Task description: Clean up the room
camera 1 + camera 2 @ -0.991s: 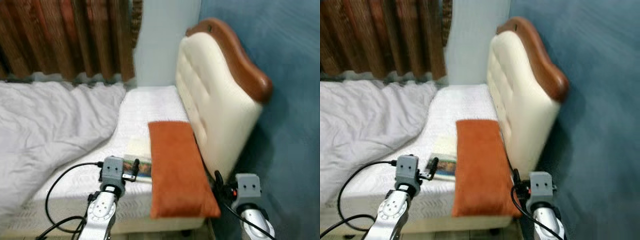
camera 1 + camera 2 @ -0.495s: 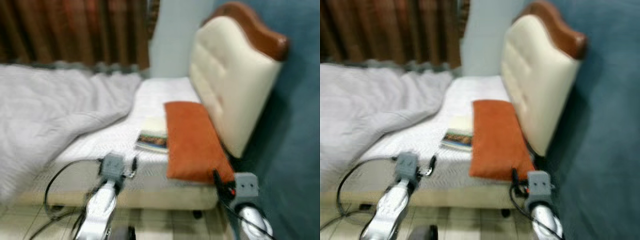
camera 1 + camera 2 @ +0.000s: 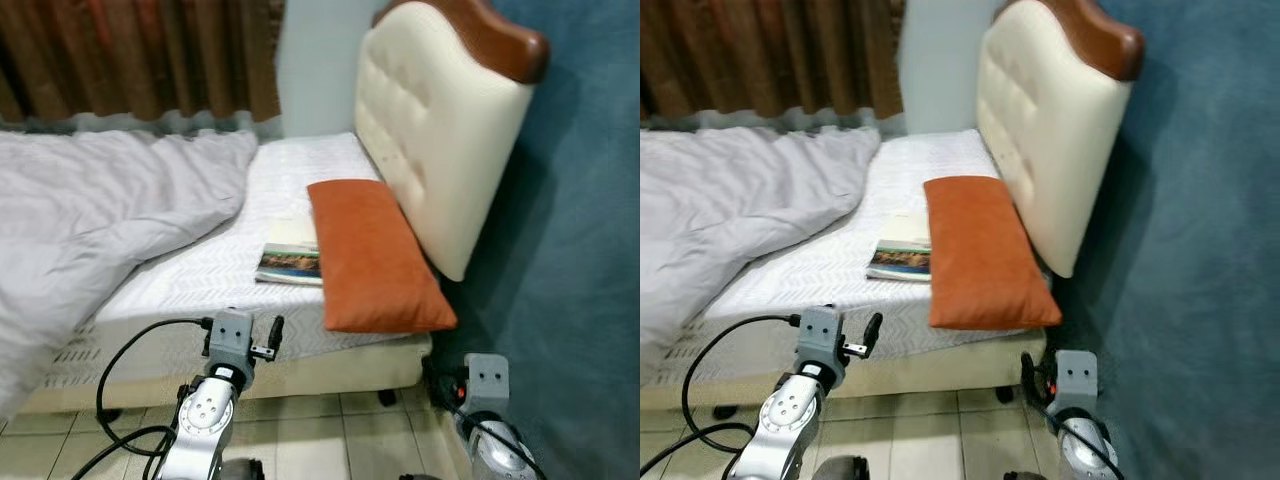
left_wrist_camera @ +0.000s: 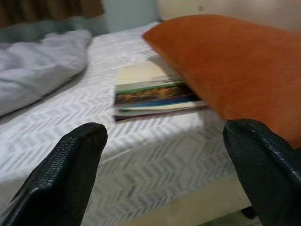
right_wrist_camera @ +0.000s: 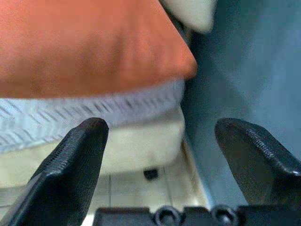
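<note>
On bed (image 3: 200,270), book (image 3: 291,263) sits tucked against orange pillow (image 3: 372,256); robot has backed off w/ view pulled wider, both grippers, left (image 4: 160,174) & right (image 5: 160,162), spread, empty, short of mattress edge.

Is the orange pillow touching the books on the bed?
Touching. The left wrist view shows the orange pillow lying over the edge of the books, with no gap between them.
</note>
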Robot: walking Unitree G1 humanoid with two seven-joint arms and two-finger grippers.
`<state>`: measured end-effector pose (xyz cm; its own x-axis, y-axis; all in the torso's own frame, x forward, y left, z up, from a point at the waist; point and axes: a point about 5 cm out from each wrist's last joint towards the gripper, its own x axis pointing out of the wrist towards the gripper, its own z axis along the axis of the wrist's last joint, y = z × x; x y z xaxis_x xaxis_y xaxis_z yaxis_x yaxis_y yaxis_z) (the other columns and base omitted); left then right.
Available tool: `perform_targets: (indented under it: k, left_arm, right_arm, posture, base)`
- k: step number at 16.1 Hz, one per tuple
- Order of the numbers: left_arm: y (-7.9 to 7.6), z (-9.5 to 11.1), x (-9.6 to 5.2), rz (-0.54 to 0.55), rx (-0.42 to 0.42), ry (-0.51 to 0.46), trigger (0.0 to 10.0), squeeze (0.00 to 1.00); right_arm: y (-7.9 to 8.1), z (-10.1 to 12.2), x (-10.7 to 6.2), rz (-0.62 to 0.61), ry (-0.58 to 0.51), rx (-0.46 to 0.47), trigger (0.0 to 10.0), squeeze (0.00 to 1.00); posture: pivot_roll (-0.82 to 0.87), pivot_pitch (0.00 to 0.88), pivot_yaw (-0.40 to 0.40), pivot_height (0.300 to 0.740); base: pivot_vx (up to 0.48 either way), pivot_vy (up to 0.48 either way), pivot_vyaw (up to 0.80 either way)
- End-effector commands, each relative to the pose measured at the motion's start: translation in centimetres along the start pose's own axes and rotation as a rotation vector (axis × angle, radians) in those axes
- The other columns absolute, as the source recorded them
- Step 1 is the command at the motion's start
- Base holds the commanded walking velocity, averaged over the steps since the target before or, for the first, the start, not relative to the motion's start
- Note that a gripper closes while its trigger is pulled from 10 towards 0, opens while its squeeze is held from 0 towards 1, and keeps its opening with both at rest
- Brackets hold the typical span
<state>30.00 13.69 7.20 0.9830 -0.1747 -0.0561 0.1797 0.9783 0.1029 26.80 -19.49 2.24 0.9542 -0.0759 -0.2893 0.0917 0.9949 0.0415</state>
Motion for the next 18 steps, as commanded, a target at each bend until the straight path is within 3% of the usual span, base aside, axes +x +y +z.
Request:
perform_targets:
  k: [1, 3, 6, 9, 12, 14, 18]
  left_arm:
    - [-0.1, 0.6, 0.4, -0.014, 0.003, -0.015, 10.0, 0.00]
    - [0.2, 1.0, 0.7, -0.017, 0.009, -0.024, 10.0, 0.00]
    - [0.6, 1.5, 1.0, -0.017, 0.019, -0.037, 10.0, 0.00]
    - [1.0, 1.9, 1.1, -0.013, 0.028, -0.048, 10.0, 0.00]
    - [1.2, 2.1, 1.1, -0.003, 0.045, -0.057, 10.0, 0.00]
    - [1.2, 2.1, 1.1, -0.002, 0.044, -0.056, 10.0, 0.00]
    - [1.0, 2.0, 1.2, -0.003, 0.047, -0.051, 10.0, 0.00]
  right_arm:
    - [0.0, -1.2, 0.6, 0.013, 0.114, 0.101, 10.0, 0.00]
    - [0.2, -2.9, 1.0, 0.027, 0.239, 0.205, 10.0, 0.00]
    - [0.9, -2.6, 1.7, 0.036, 0.241, 0.239, 10.0, 0.00]
    - [3.2, -1.1, 2.9, 0.121, 0.216, 0.321, 10.0, 0.00]
    - [7.9, 2.1, 3.9, 0.316, 0.189, 0.493, 10.0, 0.00]
    - [9.0, 2.9, 4.4, 0.357, 0.201, 0.513, 10.0, 0.00]
    - [9.1, 4.2, 5.0, 0.353, 0.158, 0.491, 10.0, 0.00]
  posture:
    - [-0.04, 0.000, -0.012, 0.605]
    - [-0.03, 0.000, -0.006, 0.605]
    - [-0.01, 0.000, 0.002, 0.605]
    - [-0.01, 0.000, 0.004, 0.605]
    - [0.00, 0.000, 0.005, 0.605]
    - [0.00, 0.000, 0.005, 0.605]
    - [0.00, 0.000, -0.005, 0.605]
  base:
    - [0.412, 0.000, 0.00]
    - [0.444, 0.000, 0.00]
    - [0.469, 0.000, 0.00]
    - [0.471, 0.000, 0.00]
    - [0.303, 0.000, 0.00]
    - [0.000, 0.000, 0.00]
    - [0.000, 0.000, 0.00]
